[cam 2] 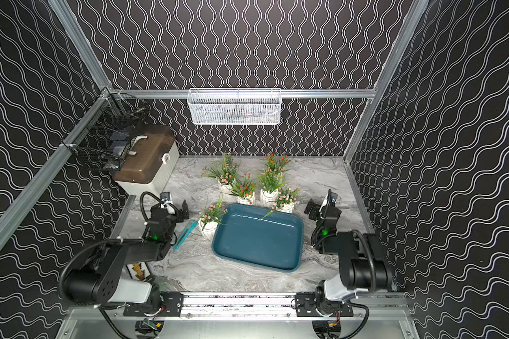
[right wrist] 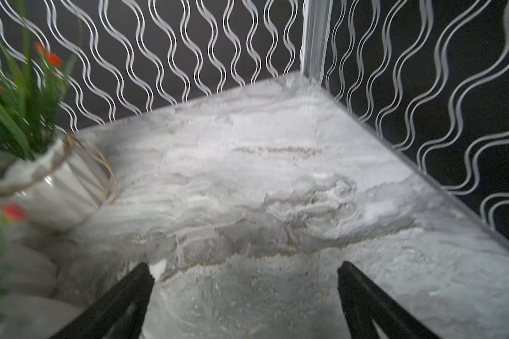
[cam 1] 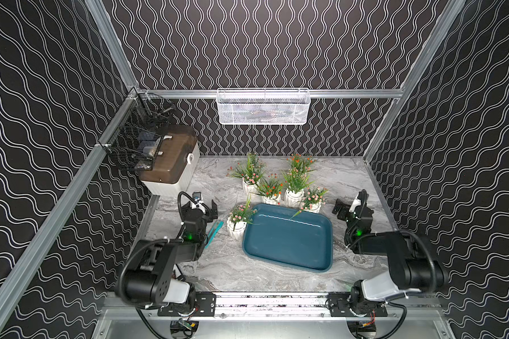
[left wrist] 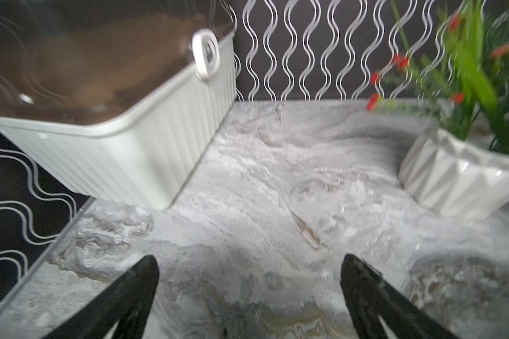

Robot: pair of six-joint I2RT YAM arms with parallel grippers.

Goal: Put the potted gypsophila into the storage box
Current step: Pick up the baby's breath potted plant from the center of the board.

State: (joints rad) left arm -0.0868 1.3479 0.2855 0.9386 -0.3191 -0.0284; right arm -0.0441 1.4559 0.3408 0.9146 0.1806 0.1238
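Standing upright, potted gypsophila (cam 1: 294, 197) edge the crosswise-lying storage box (cam 1: 288, 243); left fingers (left wrist: 130, 296) and right fingers (right wrist: 121, 299) spread.

Left pincer (left wrist: 249, 264) and right pincer (right wrist: 244, 268) both gape empty.

black arms (cam 1: 171, 258), white base sleeves (cam 1: 177, 289), looped black cables (cam 1: 180, 197), green wrist lights (cam 1: 189, 235); left tool (left wrist: 247, 261), right tool (right wrist: 244, 265) black

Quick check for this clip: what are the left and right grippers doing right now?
Left gripper: open, holding nothing.
Right gripper: open, holding nothing.
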